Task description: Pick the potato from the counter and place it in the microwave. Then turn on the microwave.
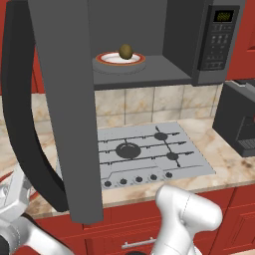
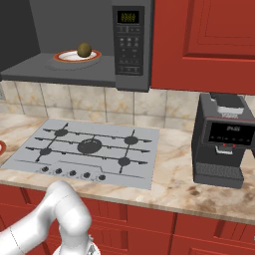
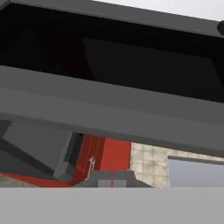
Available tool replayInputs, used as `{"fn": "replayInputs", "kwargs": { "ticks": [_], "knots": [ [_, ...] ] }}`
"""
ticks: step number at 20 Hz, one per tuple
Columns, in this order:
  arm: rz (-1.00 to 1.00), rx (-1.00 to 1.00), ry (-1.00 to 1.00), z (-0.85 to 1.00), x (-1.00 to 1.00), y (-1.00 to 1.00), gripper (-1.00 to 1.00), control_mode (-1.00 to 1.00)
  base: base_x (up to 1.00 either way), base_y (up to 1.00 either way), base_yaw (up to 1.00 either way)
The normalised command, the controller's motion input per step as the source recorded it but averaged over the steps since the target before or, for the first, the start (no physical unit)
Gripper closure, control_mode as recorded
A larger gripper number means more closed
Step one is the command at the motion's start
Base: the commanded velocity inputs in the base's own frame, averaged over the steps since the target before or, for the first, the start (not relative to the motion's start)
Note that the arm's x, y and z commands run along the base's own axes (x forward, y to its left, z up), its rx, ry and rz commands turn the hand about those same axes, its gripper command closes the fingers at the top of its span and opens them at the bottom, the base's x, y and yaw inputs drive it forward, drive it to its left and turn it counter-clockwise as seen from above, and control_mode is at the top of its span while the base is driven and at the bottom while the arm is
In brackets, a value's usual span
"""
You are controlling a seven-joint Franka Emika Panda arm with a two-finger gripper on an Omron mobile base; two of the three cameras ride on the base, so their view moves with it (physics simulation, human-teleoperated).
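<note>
The potato lies on a white red-rimmed plate inside the microwave. The microwave's door stands swung wide open toward me, its black bar handle at the left. My gripper is low at the far left, beside the door's lower end, shut with nothing seen in it. Up close in the hand view are the door's dark glass and grey frame. The counter runs below.
A grey gas cooktop is set into the counter under the microwave. A black coffee machine stands to the right. A red-rimmed edge shows at the counter's far left. Red cabinets hang to the right of the microwave.
</note>
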Motion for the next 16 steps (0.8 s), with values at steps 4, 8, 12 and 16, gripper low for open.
{"fn": "replayInputs", "kwargs": {
  "ticks": [4, 8, 12, 16],
  "knots": [
    [-0.03, 0.00, 0.20, 0.14, -0.14, -0.08, 1.00, -1.00, 0.00, 0.00, 0.00],
    [-0.07, -0.05, 0.18, 0.26, -0.19, -0.11, 1.00, -1.00, 0.00, 0.00, 0.00],
    [-0.07, -0.07, 0.19, 0.30, -0.14, -0.07, 1.00, -1.00, 0.00, 0.00, 0.00],
    [-0.06, -0.09, 0.19, 0.29, -0.08, -0.01, 1.00, -1.00, 0.00, 0.00, 0.00]
  ]
}}
